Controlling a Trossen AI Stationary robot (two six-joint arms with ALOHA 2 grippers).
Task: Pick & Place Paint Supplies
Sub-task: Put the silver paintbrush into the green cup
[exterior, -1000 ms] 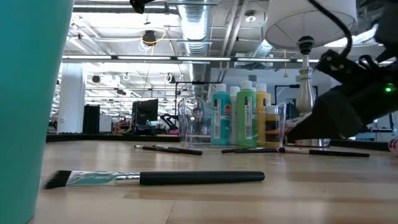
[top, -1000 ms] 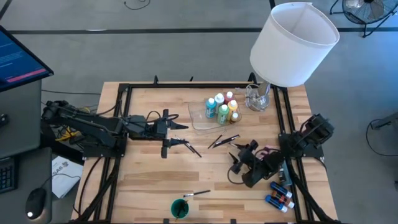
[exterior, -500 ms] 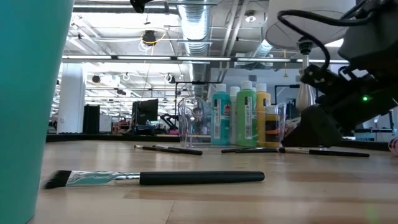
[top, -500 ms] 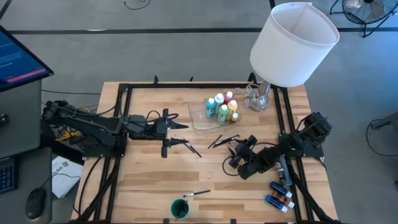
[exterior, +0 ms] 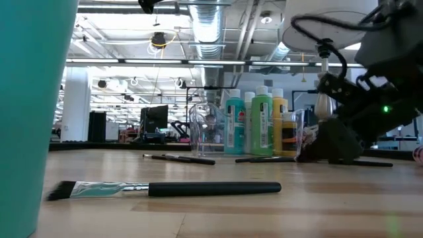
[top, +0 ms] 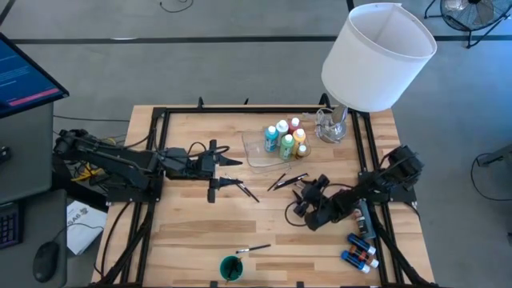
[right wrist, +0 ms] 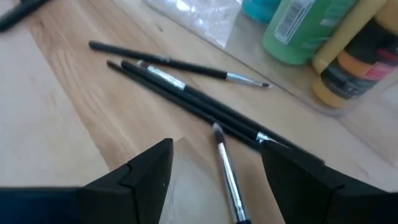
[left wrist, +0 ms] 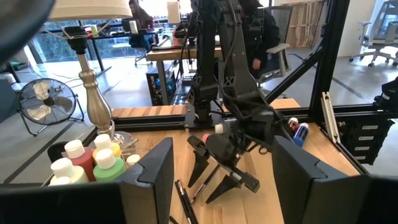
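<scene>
Right wrist view looks down between parted, empty jaws at a silver-ferruled brush (right wrist: 227, 173) lying between the fingers, with a crossed bundle of brushes (right wrist: 186, 96) just beyond it. From above, the right gripper (top: 308, 194) sits low at about 4 o'clock of the table (top: 184, 232), near those brushes, while the left gripper (top: 232, 172) hangs at 9 o'clock, jaws likewise apart and holding nothing, with another dark brush (top: 250, 193) just beside its tips.

Main risk, as I judge it: the loose brushes overlap, so closing here could pinch two handles at once or flick a neighbour away. A thin round handle may also roll out from between the fingers if they come down off-centre or stop short of the wood.

Close behind stands the clear tray (top: 254, 150) at 1 o'clock, holding the paint bottles (top: 286, 138); a sweeping lift toward it could knock a bottle over or nudge the lamp base (top: 332, 126). Farther off, the brush (top: 254, 249) beside the green cup (top: 232, 267) at 6 o'clock, and small bottles (top: 358, 250) at 5 o'clock, lie well clear of trouble.
</scene>
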